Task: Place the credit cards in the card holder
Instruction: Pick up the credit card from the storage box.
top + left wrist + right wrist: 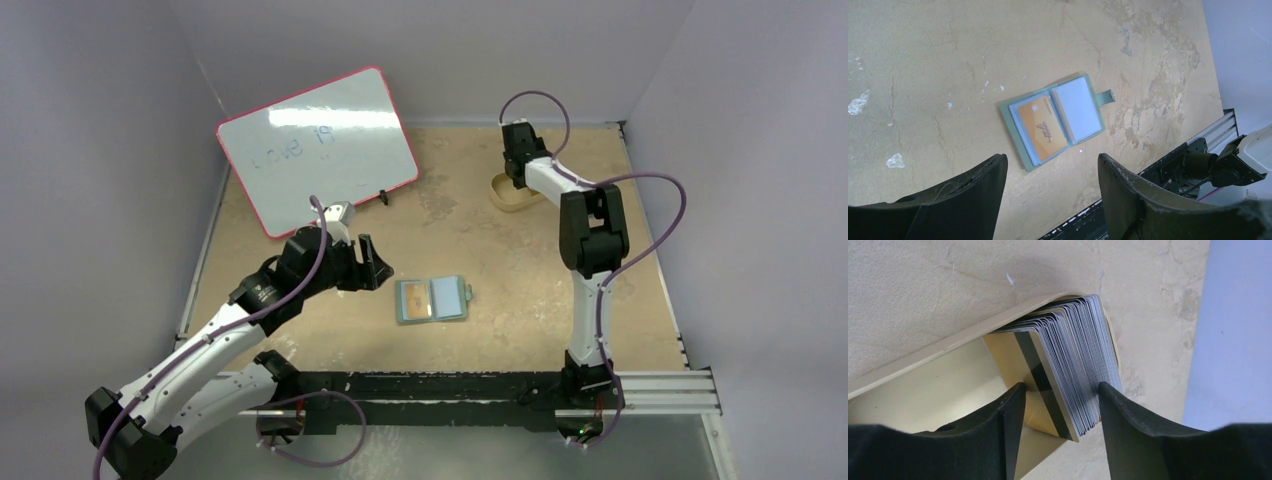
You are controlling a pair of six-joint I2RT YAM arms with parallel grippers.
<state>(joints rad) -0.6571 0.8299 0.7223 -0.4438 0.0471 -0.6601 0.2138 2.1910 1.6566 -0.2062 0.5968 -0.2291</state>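
Grey-green card holder [431, 300] lay open at table [520, 260] centre, gold card [1042, 131] pocketed, left gripper [1050, 159] wide and empty at its 9 o'clock, credit cards [1068, 360] stacked in tan tray [923, 365] at 1 o'clock, right gripper [1060, 390] parted astride them, wall [1233, 340] close beside.

My left fingers [973, 200] and right fingers [998, 440] are matte black. The table [923, 75] is sandy tan, mottled with pale scuffs. The card holder [1009, 120] has a grey-green cover and pale blue pockets. Its left pocket shows an orange-gold card [1042, 129] with dark purple-brown lettering, its right a plain blue-white card [1079, 109]. At far right the tray [933, 400] is cream-tan. The stack of cards [1083, 355] shows white edges, fronted by a gold-faced card [1005, 352] with a black stripe. The whiteboard [315, 140] is white, pink-framed, with faint blue writing.
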